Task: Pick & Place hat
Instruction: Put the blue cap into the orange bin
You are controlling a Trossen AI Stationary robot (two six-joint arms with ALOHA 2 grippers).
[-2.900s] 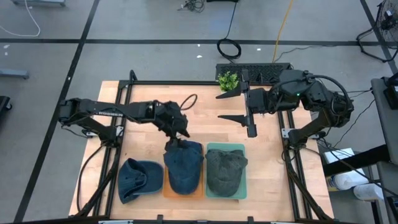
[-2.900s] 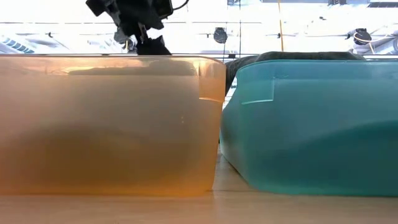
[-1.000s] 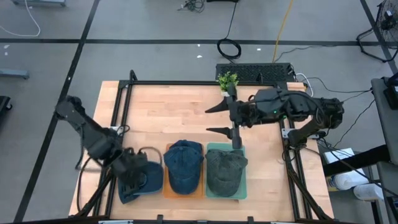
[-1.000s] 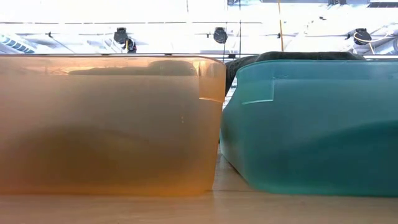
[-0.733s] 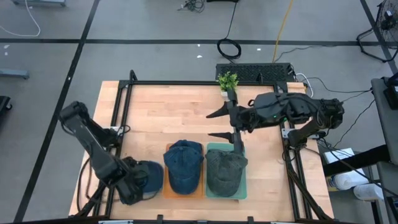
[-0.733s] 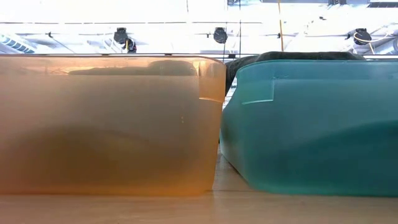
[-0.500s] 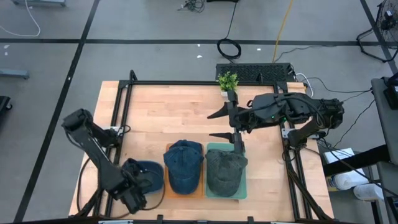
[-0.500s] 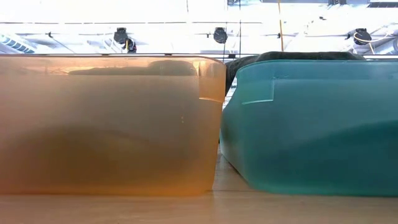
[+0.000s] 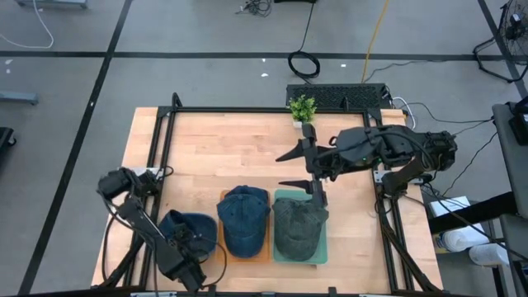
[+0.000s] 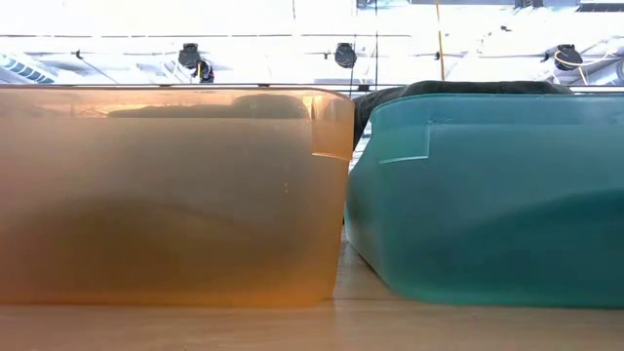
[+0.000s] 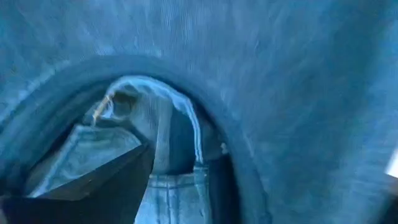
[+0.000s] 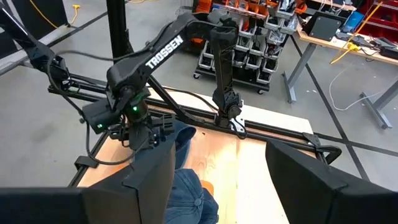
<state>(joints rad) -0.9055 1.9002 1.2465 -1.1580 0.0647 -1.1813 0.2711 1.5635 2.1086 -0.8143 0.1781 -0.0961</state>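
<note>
A blue hat (image 9: 188, 224) lies on the table near its front left corner, left of the orange bin (image 9: 221, 252). My left gripper (image 9: 188, 257) points down over the hat's near part and is open. The left wrist view is filled by the blue hat (image 11: 280, 74), with its back opening and strap (image 11: 171, 180) close ahead and one dark finger (image 11: 93, 186) beside them. A denim hat (image 9: 244, 219) rests in the orange bin, and a grey-green hat (image 9: 297, 227) in the teal bin (image 9: 320, 198). My right gripper (image 9: 280, 171) hovers open above the table's middle. My left gripper is down at the blue hat's back opening (image 11: 168, 143), coming from above. Whether its fingers touch the cloth I cannot tell.
A small green plant (image 9: 302, 107) stands at the far edge, with a keyboard (image 9: 338, 95) behind it. In the low view the orange bin (image 10: 166, 195) and teal bin (image 10: 487, 195) stand side by side. Bare wood lies across the far half of the table.
My left gripper has sunk toward the table's near edge, down onto the blue hat, and tipped over until it points nearly straight down. It has stayed open. The hats have not moved.
</note>
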